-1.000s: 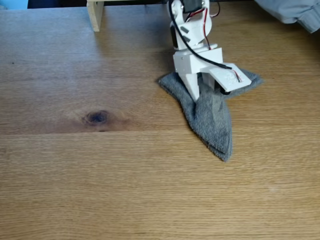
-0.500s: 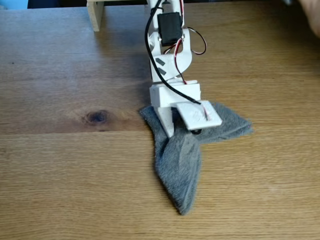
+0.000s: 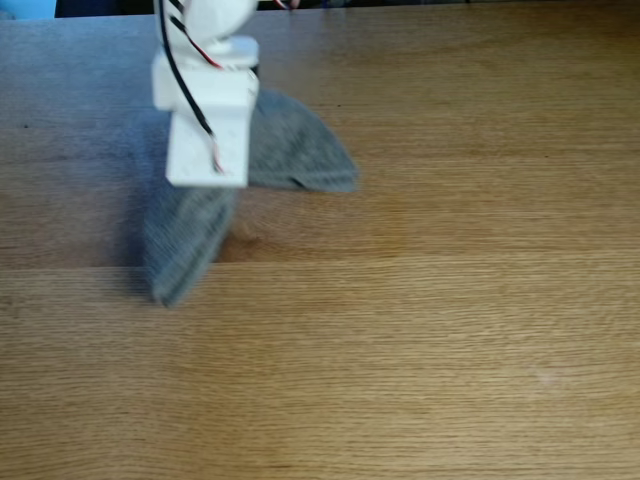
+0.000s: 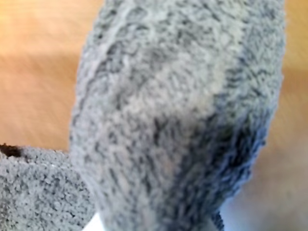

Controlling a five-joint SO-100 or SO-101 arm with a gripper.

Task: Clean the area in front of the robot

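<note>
My gripper (image 3: 205,190) sits low over the grey cloth (image 3: 300,150); my jaws are clamped on it. The cloth hangs partly from my gripper over the wooden tabletop (image 3: 450,300), far left in the fixed view, filling my wrist view (image 4: 173,110).
</note>
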